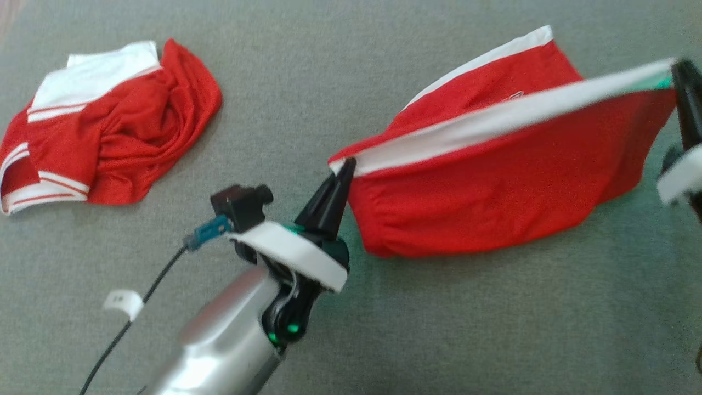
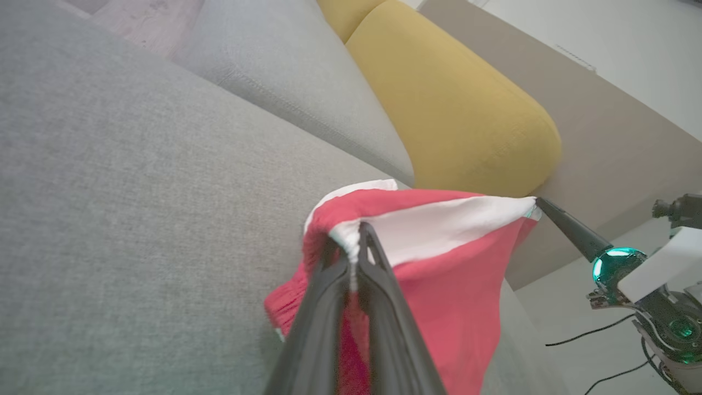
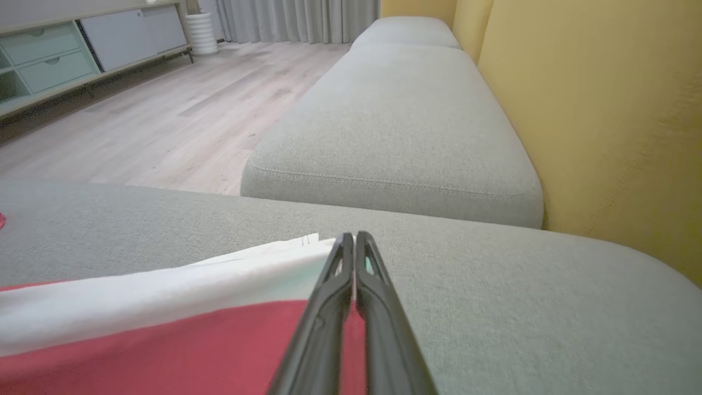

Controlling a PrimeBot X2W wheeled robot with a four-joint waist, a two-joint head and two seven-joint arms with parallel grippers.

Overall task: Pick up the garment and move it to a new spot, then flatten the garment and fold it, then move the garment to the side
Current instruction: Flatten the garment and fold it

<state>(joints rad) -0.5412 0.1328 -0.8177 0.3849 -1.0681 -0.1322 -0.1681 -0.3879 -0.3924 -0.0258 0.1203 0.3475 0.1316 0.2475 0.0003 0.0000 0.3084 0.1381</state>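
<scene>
Garment [image 1: 493, 181] hanging taut over sofa [image 1: 439, 329], left gripper [image 1: 345, 165] and right gripper [image 1: 678, 67] each pinching its band ends; shirt [image 1: 109, 126] lying crumpled on sofa.

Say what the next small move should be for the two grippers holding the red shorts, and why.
Probably lower both together, keeping tension. The left gripper and right gripper pinch opposite ends of the white side stripe; the red shorts hang stretched between them, their lower part sagging toward the grey cushion. Laying them down should flatten them.
</scene>
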